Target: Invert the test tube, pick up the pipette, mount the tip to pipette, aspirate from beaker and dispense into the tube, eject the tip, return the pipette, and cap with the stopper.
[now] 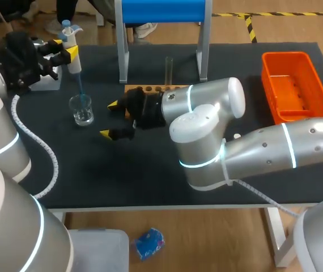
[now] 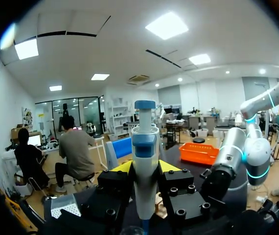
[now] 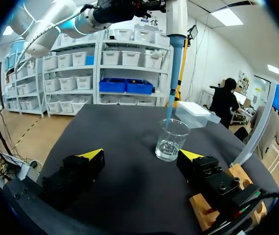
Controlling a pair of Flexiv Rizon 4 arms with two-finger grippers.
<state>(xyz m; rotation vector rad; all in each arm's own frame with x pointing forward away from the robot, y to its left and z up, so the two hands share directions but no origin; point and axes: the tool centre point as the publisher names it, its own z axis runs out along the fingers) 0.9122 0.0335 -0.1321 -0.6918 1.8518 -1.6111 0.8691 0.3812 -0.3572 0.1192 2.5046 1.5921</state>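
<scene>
Your L gripper (image 1: 66, 47) is clamped on the pipette (image 1: 74, 61), its tip (image 1: 80, 88) at the beaker (image 1: 81, 110) mouth. R gripper (image 1: 110, 119) has fingers wide apart, empty, near the beaker.

Dark tabletop (image 1: 150, 181) on white legs, light wood-plank floor (image 1: 218, 238) under it, with yellow-black hazard tape (image 1: 263, 14) along the far side. White ceiling with square recessed light panels (image 2: 166, 25), all lit. White shelving (image 3: 125, 54) stacked with white and blue bins along one wall — glass partition (image 2: 73, 110) at the far end.
</scene>
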